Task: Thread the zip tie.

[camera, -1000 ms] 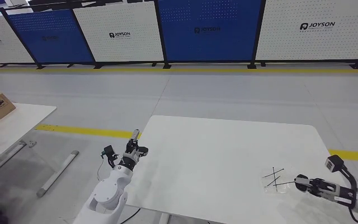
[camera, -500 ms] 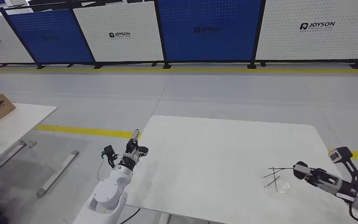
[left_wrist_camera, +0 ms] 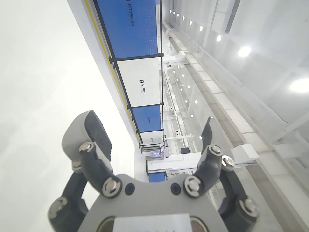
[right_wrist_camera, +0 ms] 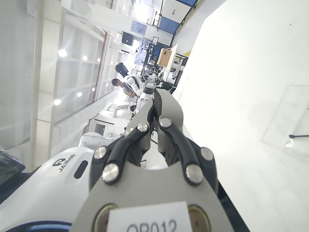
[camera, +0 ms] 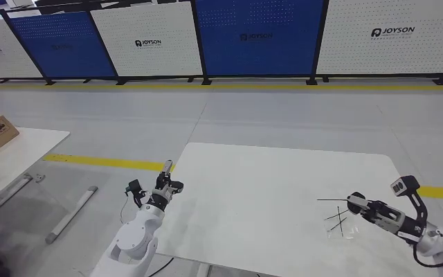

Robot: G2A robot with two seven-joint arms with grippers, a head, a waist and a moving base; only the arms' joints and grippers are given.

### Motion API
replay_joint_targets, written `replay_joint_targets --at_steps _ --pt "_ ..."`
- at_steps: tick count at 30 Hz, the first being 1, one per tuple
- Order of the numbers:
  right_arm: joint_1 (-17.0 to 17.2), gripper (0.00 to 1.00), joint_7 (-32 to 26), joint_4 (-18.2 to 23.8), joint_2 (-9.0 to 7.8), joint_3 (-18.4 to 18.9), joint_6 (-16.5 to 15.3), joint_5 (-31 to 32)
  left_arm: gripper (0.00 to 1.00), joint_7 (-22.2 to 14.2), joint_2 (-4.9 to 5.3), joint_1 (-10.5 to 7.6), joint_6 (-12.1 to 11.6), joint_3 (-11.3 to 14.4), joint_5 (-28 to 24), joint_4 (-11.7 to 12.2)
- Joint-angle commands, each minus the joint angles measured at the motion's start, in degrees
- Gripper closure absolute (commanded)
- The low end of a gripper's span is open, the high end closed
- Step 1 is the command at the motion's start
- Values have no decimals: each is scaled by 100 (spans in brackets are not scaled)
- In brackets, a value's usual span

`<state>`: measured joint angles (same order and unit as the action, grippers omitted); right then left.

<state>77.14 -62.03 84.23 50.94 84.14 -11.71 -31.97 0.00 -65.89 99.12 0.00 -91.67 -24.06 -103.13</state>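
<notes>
Top view: right gripper (camera: 355, 202) sits nr the right edge of the flat white table (camera: 263, 187), fingers pressed together & pinching one end of a thin black plastic zip tie (camera: 332, 200). The tie sticks straight out past the fingertips toward table centre: a stiff, hair-thin dark line. Just beside it lies a clear plastic sheet (camera: 347, 230) w/ loose black ties (camera: 338, 219) crossed on it. Right wrist view adds the closed fingers (right_wrist_camera: 169, 107) edge-on, pads meeting, plus the sheet's outline & one loose tie's end. Left gripper (left_wrist_camera: 151, 121) is at the table's left edge, well apart, fingers spread wide.
</notes>
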Motion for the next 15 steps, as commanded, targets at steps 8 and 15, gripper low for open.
replay_joint_targets --at_steps 8,15 --pt "0 100 0 0 0 0 0 0 0 -992 15 -103 250 326 242 -567" --pt "0 100 0 0 0 0 0 0 0 -1095 -22 -475 878 938 474 -397"
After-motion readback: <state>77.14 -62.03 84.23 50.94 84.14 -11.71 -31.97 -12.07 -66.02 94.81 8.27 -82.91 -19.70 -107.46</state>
